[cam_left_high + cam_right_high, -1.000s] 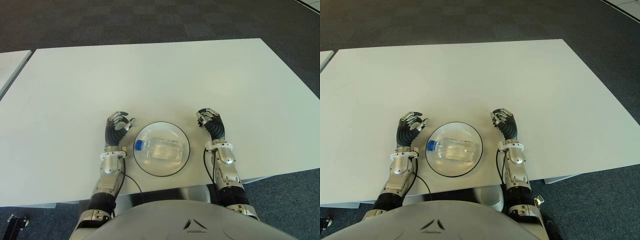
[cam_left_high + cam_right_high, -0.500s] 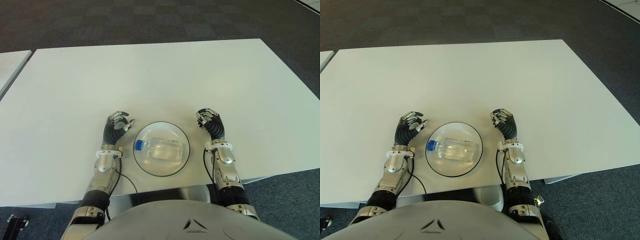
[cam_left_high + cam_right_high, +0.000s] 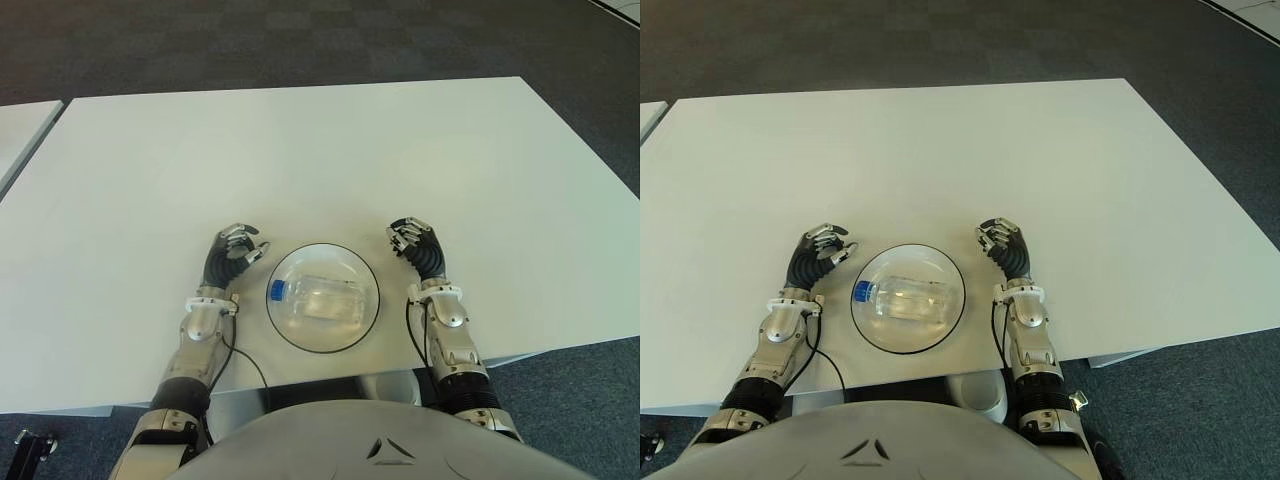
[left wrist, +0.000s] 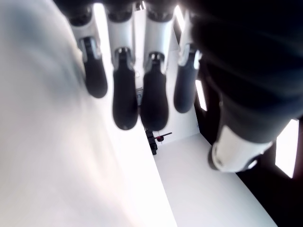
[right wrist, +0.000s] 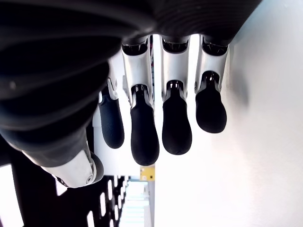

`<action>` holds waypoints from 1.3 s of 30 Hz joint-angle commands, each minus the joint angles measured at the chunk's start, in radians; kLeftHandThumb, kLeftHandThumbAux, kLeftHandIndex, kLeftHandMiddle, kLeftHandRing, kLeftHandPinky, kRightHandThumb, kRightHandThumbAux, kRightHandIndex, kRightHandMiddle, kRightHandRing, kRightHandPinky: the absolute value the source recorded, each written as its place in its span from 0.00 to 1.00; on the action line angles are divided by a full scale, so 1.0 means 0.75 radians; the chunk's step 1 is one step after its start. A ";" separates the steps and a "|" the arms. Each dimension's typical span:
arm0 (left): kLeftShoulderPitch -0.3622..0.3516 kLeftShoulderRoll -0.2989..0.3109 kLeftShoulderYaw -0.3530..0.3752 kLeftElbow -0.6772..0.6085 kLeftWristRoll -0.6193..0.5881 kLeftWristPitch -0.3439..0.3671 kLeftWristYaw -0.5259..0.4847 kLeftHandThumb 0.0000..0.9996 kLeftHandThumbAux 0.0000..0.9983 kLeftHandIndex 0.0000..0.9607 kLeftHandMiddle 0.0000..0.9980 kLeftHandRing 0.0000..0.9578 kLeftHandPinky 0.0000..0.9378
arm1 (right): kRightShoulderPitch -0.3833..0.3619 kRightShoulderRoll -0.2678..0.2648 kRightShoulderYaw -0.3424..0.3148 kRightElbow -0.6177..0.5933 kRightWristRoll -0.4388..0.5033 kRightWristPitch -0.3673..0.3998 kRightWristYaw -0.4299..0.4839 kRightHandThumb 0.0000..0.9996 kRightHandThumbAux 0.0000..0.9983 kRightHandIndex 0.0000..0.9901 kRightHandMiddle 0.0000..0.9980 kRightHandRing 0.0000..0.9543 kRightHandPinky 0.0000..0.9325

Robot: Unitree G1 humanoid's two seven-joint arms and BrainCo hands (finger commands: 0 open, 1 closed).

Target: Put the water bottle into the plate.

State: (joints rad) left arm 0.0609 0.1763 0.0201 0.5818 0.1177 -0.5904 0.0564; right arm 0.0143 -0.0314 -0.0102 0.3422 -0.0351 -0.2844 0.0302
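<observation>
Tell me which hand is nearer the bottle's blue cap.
Left. The left hand shows just left of the plate, on the blue cap end; the right hand is past the plate's far rim, beyond the bottle's base.

The white table [image 3: 300,150] lay bare ahead of me, room to sweep either way. Only the plate [image 3: 355,262] with the water bottle [image 3: 315,298] lying in it sat between my left hand [image 3: 232,256] and right hand [image 3: 418,246], both loose-fingered and holding nothing.

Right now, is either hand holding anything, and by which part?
Nothing is held. The water bottle lies in the plate, with the left hand and right hand mostly curled beside it.
</observation>
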 commanded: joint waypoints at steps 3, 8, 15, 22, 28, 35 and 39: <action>0.051 0.011 -0.012 0.051 0.008 0.066 -0.034 0.70 0.72 0.45 0.68 0.71 0.70 | 0.018 -0.004 0.014 0.028 0.002 0.005 0.020 0.71 0.73 0.44 0.68 0.72 0.76; 0.054 0.012 -0.007 0.049 0.001 0.071 -0.040 0.70 0.72 0.45 0.67 0.70 0.70 | 0.014 -0.003 0.015 0.030 0.010 0.007 0.029 0.71 0.73 0.44 0.68 0.72 0.75; 0.057 0.011 0.002 0.050 -0.007 0.061 -0.041 0.70 0.72 0.45 0.67 0.70 0.70 | 0.006 0.001 0.014 0.034 0.019 0.016 0.038 0.71 0.73 0.44 0.68 0.71 0.74; 0.067 0.003 0.009 0.025 -0.004 0.056 -0.018 0.70 0.72 0.45 0.67 0.70 0.70 | -0.004 0.000 0.014 0.039 0.021 0.018 0.043 0.71 0.73 0.44 0.69 0.72 0.76; 0.095 -0.007 0.014 -0.026 0.001 0.039 0.005 0.70 0.72 0.45 0.68 0.71 0.71 | -0.014 0.001 0.012 0.041 0.003 0.055 0.015 0.71 0.73 0.44 0.68 0.72 0.75; 0.102 -0.027 0.026 -0.077 -0.023 0.035 0.008 0.70 0.72 0.45 0.68 0.71 0.71 | -0.027 0.009 0.010 0.032 -0.013 0.115 -0.030 0.71 0.73 0.44 0.66 0.71 0.74; 0.098 -0.037 0.032 -0.106 -0.030 0.051 0.014 0.70 0.72 0.45 0.69 0.72 0.72 | -0.044 0.010 0.012 0.043 -0.017 0.126 -0.044 0.71 0.73 0.44 0.65 0.70 0.74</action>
State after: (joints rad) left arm 0.1119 0.1603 0.0369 0.4924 0.1010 -0.5868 0.0605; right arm -0.0191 -0.0285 -0.0024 0.3489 -0.0442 -0.2291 0.0060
